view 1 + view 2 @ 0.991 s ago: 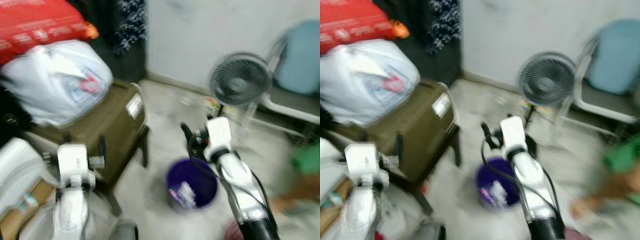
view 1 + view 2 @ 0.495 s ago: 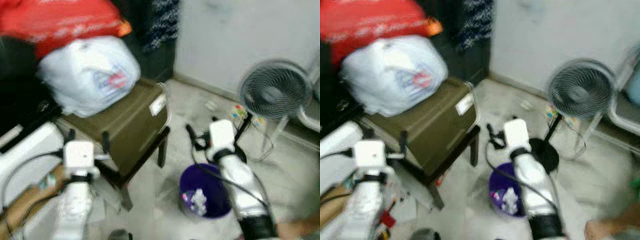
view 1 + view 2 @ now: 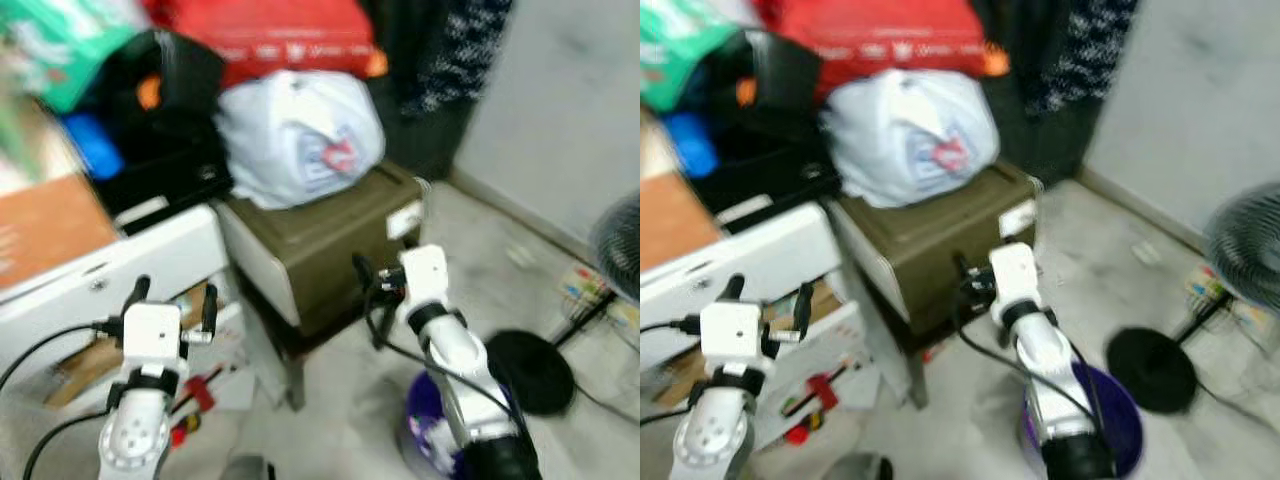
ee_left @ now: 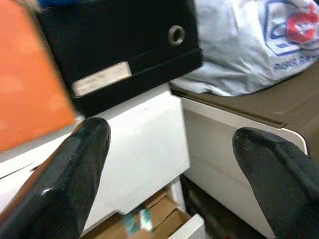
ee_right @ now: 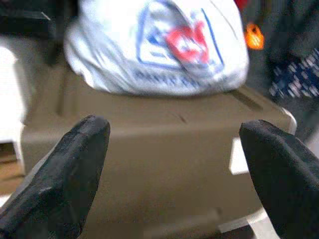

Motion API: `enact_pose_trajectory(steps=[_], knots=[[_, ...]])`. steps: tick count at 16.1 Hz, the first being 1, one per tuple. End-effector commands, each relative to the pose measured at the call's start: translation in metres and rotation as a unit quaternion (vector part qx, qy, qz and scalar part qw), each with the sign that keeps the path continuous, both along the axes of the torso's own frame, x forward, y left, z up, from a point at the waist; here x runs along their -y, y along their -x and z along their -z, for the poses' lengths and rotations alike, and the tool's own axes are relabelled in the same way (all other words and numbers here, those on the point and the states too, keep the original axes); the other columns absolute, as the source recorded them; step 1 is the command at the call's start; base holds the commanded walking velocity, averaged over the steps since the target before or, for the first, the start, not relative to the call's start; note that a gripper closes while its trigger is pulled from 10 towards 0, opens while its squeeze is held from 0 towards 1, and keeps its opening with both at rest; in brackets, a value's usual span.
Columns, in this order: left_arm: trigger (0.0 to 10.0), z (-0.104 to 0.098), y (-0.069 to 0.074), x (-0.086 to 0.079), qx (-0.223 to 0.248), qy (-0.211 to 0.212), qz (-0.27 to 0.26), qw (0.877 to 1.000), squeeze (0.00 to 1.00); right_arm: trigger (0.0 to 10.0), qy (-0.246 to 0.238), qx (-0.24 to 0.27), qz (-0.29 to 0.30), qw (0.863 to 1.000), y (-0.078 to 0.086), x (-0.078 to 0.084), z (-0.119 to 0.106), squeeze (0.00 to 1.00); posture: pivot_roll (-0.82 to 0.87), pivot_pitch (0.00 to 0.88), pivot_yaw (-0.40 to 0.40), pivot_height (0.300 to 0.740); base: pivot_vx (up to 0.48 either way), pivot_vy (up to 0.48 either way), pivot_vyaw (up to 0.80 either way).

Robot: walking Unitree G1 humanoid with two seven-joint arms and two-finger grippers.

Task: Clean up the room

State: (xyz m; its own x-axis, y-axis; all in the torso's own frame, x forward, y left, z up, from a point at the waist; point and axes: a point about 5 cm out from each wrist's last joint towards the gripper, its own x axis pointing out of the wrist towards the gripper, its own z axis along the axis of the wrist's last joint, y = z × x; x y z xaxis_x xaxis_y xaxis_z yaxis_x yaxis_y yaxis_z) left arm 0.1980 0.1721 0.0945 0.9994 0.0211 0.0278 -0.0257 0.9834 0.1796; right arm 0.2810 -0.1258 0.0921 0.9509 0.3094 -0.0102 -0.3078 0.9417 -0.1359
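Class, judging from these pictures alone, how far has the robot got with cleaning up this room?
Done: some rubbish lies in the purple bin by the right arm. In hand: nothing; the left gripper and right gripper are both open and empty, the left facing the white drawers, the right raised toward the brown case. Left: red bits on the floor by the white drawers, and bags piled above, including a white bag.

Bright indoor light, heavy motion blur
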Motion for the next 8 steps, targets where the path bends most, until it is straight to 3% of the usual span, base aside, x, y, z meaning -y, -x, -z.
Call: enact_pose_trajectory(steps=[1, 8], knots=[[10.0, -0.0057, 0.0006, 0.0045, 0.007, 0.000, 0.010, 1.000, 0.00, 10.0, 0.000, -0.001, 0.012, 1.000, -0.0001, 0.0089, -0.0036, 0.00, -0.06, 0.000, -0.021, 0.740, 0.000, 0.000, 0.80], [10.0, -0.0118, 0.0073, 0.0117, 0.003, 0.012, 0.025, 1.000, 0.00, 10.0, -0.011, -0.022, 0.006, 1.000, 0.0020, 0.0139, -0.0074, 0.00, -0.07, 0.000, -0.039, 0.740, 0.000, 0.000, 0.80]])
